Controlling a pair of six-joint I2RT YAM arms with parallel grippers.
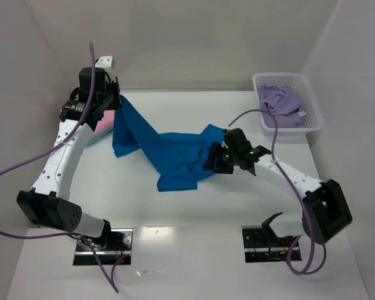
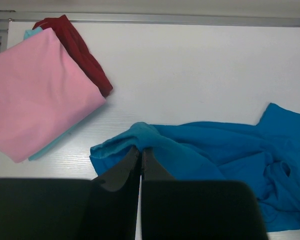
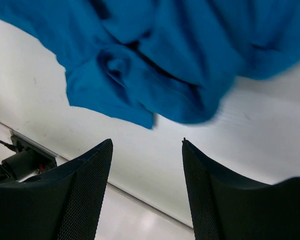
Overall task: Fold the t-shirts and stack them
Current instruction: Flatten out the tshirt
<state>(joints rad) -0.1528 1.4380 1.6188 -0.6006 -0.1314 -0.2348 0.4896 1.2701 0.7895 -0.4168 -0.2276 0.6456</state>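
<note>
A bright blue t-shirt [image 1: 169,156] lies crumpled across the middle of the table. Its far-left end is lifted by my left gripper [image 1: 114,104], whose jaws are pressed together on a bunched fold of the blue cloth [image 2: 140,135]. In the left wrist view that gripper [image 2: 140,151] pinches the fold, and the rest of the shirt trails off to the right. My right gripper [image 1: 215,161] hovers over the shirt's right part. In the right wrist view it [image 3: 147,142] stands open with nothing between its fingers, and the blue cloth [image 3: 155,60] lies just beyond the tips.
A folded pink shirt [image 2: 35,95] lies on a dark red one [image 2: 82,55] at the far left, with a teal edge underneath. A white mesh basket [image 1: 313,106] at the far right holds a lavender shirt [image 1: 280,100]. White walls enclose the table.
</note>
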